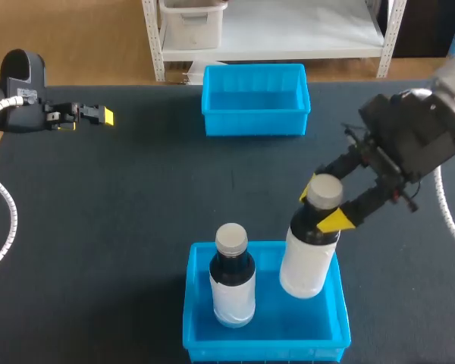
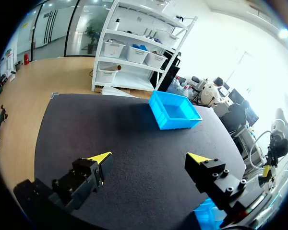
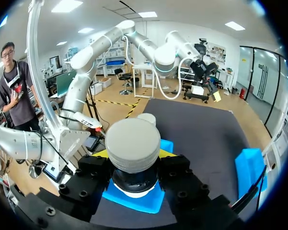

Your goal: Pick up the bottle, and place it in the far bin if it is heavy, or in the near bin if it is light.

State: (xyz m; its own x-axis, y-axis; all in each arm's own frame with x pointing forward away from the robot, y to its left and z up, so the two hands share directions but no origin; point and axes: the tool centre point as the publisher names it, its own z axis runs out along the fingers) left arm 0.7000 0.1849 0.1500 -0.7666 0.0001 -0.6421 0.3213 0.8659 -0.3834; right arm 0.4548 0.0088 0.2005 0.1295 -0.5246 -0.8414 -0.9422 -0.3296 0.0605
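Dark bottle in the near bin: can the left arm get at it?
Probably yes: the left claw is open, bare table lies before the dark bottle, and the right claw holds the white bottle beyond it.

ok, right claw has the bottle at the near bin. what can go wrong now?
The white bottle hangs tilted in the right claw, gripped just under the cap; released like that, it may topple.
The dark bottle stands close beside it in the near bin; a tip or sideways move could knock it over.

place: robot lab | signs: left arm (image 1: 19, 98); right arm (image 1: 417, 129); worktable (image 1: 136, 227); near bin (image 1: 262, 350)
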